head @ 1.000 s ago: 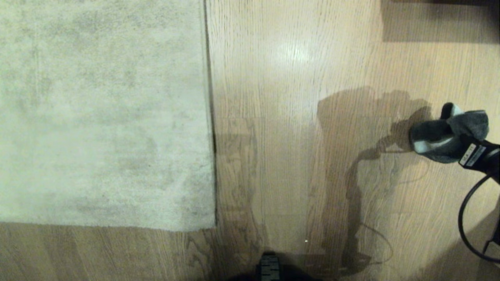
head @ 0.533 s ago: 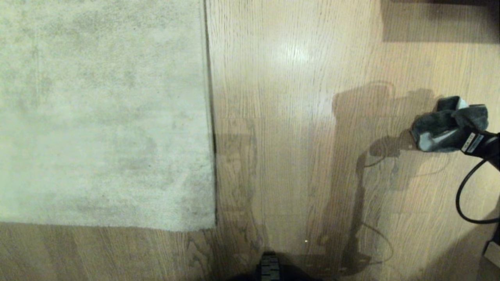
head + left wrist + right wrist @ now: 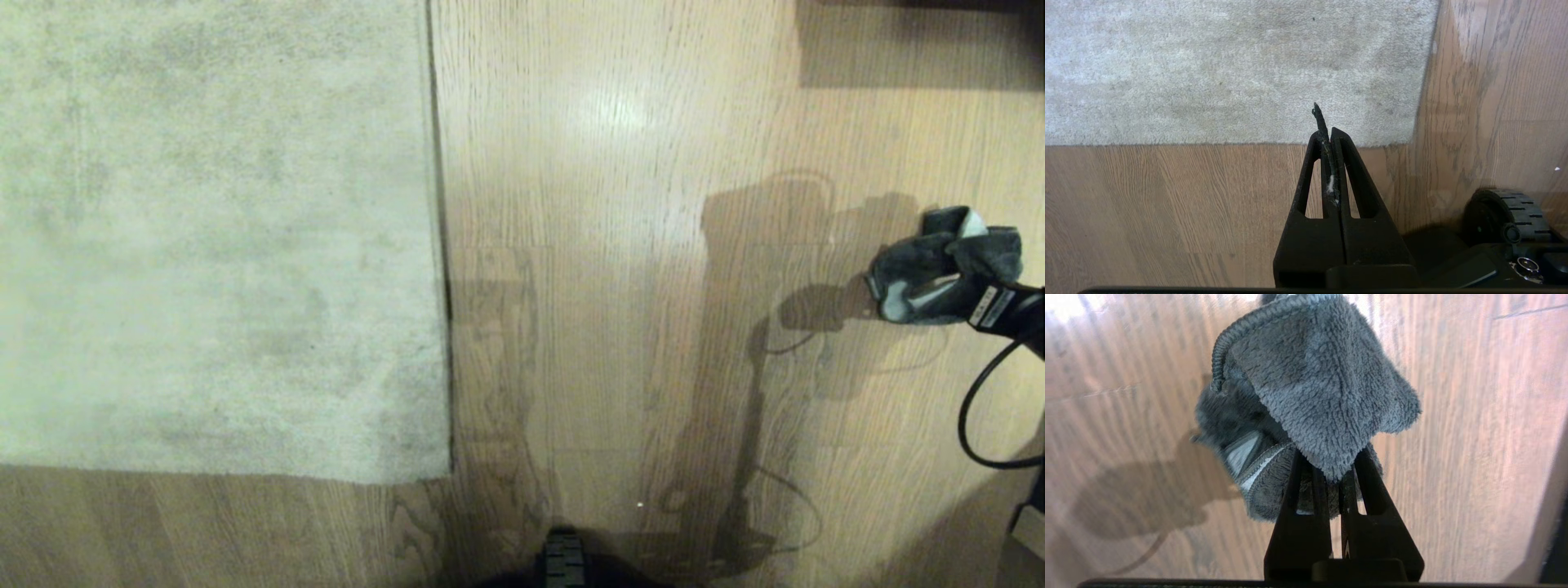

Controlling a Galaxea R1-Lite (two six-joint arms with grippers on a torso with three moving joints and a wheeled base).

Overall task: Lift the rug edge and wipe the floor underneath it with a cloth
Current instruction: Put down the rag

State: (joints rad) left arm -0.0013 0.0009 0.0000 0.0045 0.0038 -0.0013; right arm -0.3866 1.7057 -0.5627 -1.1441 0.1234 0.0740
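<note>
Grey cloth (image 3: 1314, 388) folds, head and right wrist views

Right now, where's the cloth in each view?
Head view: the cloth at the right edge, bunched in the right gripper, above the floor.
Left wrist view: not in it; only the rug edge and floor.
Right wrist view: centre, draped over the gripper's tips.
Shared landmark: the wood-grain floor.
</note>
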